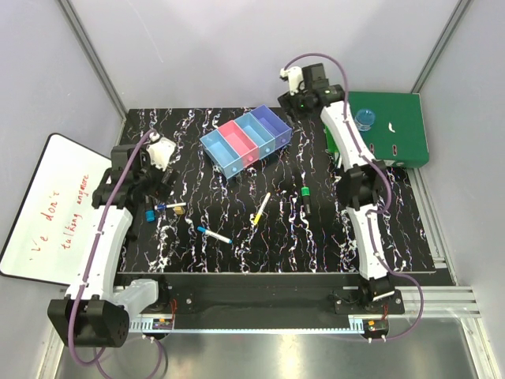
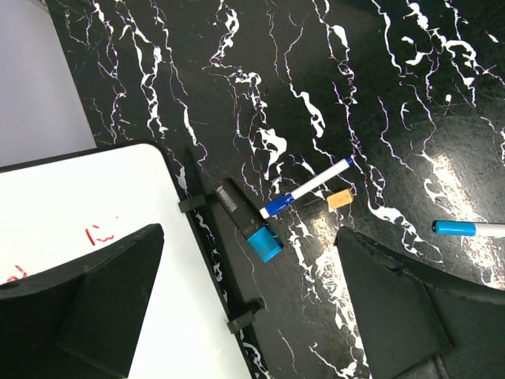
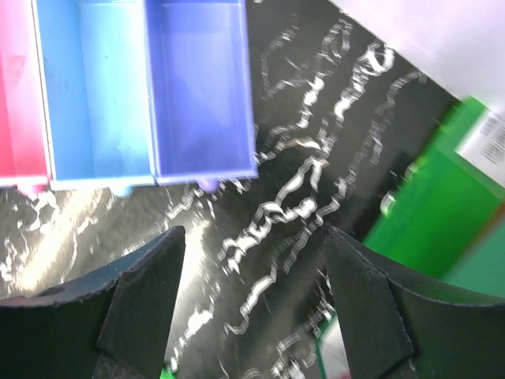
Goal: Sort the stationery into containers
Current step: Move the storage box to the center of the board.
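**Sorting yet to begin:** At far left, a white whiteboard with red writing [image 1: 55,205] lies against the edge of the black, white-veined table [image 1: 331,229]. The left gripper [image 2: 251,237] hovers above that edge with its jaws spread wide and nothing between them.

Below it a stubby dark marker with a blue cap [image 2: 246,217] rests close along the table's rim. A slim white pen with a blue end [image 2: 308,187] lies just beside it, though the wrist view does not show whether they touch. A small tan block [image 2: 339,199] sits near the pen.

Further right, well apart on the open table, lie a blue-capped white marker [image 1: 213,234], a yellow-and-white pen [image 1: 260,209] and a green-capped dark marker [image 1: 304,193].

Behind them stands a row of four joined plastic bins [image 1: 245,140], light blue, pink, light blue and purple, with nothing visible inside.

The right gripper [image 3: 254,237], also spread and empty, hangs over bare table just beside the purple bin. It sits between the bins and a big green folder [image 1: 390,130], on which a round blue object [image 1: 364,119] rests.

The left side looks riskiest. Jaws closing on the dark marker could catch the neighbouring pen as well, or a finger could strike the whiteboard or the rim. The round barrels could also roll off if nudged.
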Robot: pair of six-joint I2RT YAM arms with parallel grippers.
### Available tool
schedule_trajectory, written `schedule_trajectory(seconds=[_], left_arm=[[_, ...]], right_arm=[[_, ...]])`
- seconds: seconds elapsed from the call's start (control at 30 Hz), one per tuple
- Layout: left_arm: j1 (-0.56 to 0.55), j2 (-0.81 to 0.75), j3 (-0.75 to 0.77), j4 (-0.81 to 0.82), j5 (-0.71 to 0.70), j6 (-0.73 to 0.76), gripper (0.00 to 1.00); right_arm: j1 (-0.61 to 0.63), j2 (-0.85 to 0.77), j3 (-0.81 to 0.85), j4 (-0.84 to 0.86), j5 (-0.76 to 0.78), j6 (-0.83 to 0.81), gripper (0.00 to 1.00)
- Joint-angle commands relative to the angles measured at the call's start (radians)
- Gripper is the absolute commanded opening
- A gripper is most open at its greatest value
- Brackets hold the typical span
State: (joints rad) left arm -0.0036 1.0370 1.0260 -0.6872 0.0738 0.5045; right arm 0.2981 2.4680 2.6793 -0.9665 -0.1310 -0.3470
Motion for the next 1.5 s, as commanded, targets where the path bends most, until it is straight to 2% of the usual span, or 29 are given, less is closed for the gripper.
schedule_trajectory(seconds=[0.0, 0.07, 0.4, 0.83, 0.87, 0.97, 1.0, 1.1, 1.3, 1.37, 1.43, 1.47], left_arm=[[0.002, 0.014, 0.028, 0.046, 0.023, 0.022, 0.99], [0.002, 0.014, 0.014, 0.046, 0.026, 0.026, 0.99], [0.004, -0.023, -0.041, 0.044, 0.026, 0.048, 0.99], [0.004, -0.069, -0.096, 0.032, 0.027, 0.06, 0.99], [0.002, -0.069, -0.099, 0.029, 0.027, 0.058, 0.99], [0.004, -0.071, -0.101, 0.028, 0.027, 0.06, 0.99], [0.004, -0.071, -0.101, 0.028, 0.029, 0.058, 0.99], [0.004, -0.071, -0.098, 0.025, 0.026, 0.063, 0.99], [0.004, -0.075, -0.096, 0.021, 0.026, 0.069, 0.99], [0.002, -0.077, -0.099, 0.025, 0.027, 0.071, 0.99], [0.004, -0.08, -0.103, 0.021, 0.027, 0.071, 0.99], [0.004, -0.078, -0.107, 0.021, 0.027, 0.074, 0.99]], right_arm=[[0.056, 0.035, 0.05, 0.06, 0.036, 0.043, 0.76], [0.078, 0.034, 0.011, 0.116, 0.042, 0.063, 0.75], [0.165, 0.131, 0.05, 0.135, 0.067, 0.091, 0.73], [0.164, 0.23, 0.091, 0.201, 0.171, 0.088, 0.7], [0.164, 0.232, 0.091, 0.201, 0.166, 0.088, 0.68], [0.162, 0.238, 0.077, 0.201, 0.163, 0.095, 0.52], [0.164, 0.238, 0.07, 0.201, 0.163, 0.1, 0.44], [0.162, 0.224, 0.031, 0.195, 0.174, 0.126, 0.31], [0.164, 0.201, -0.047, 0.183, 0.18, 0.16, 0.31], [0.164, 0.203, -0.056, 0.18, 0.189, 0.163, 0.27], [0.164, 0.203, -0.062, 0.175, 0.205, 0.184, 0.17], [0.164, 0.2, -0.067, 0.166, 0.212, 0.198, 0.01]])
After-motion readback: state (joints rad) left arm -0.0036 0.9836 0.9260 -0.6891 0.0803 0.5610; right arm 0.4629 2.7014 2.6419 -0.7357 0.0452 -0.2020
